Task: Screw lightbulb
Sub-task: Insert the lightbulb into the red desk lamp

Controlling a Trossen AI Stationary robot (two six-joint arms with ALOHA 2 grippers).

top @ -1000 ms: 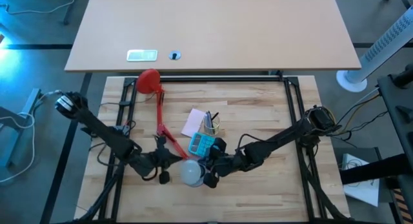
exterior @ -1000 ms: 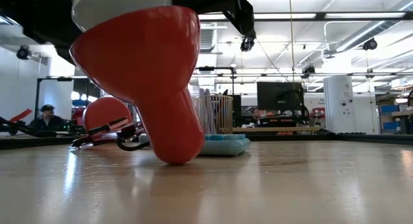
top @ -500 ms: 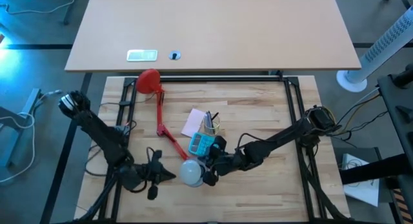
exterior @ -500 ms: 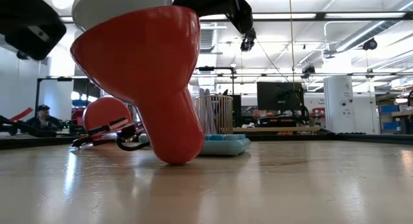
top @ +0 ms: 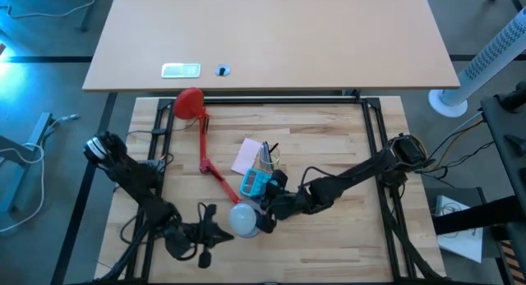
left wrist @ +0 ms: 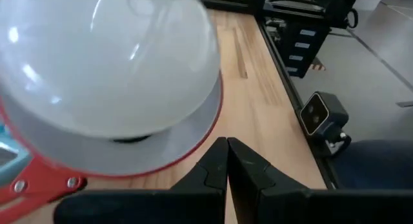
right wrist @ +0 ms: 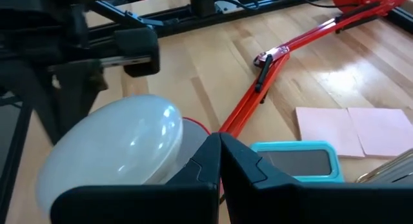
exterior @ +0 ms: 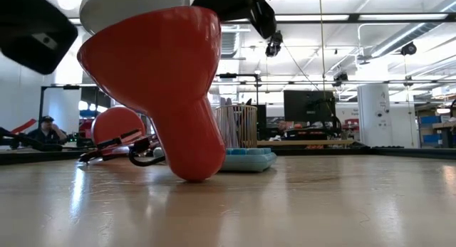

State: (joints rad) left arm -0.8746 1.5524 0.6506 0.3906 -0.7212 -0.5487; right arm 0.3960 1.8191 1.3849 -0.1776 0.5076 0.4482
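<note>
now both jaws shut beside lightbulb [top: 244,218] in red lamp head [exterior: 167,83]

My overhead camera looks straight down on the whole table [top: 329,137] and both arms. My low camera sits at tabletop height, facing level across into the room, so near the red lamp shade [exterior: 160,83] that it fills the near side. My left wrist camera looks past the left hand [left wrist: 227,161], its fingers pressed together, at the white bulb [left wrist: 106,59] close ahead. My right wrist camera, past the right hand [right wrist: 218,153], shares that bulb from the opposite side.
</note>
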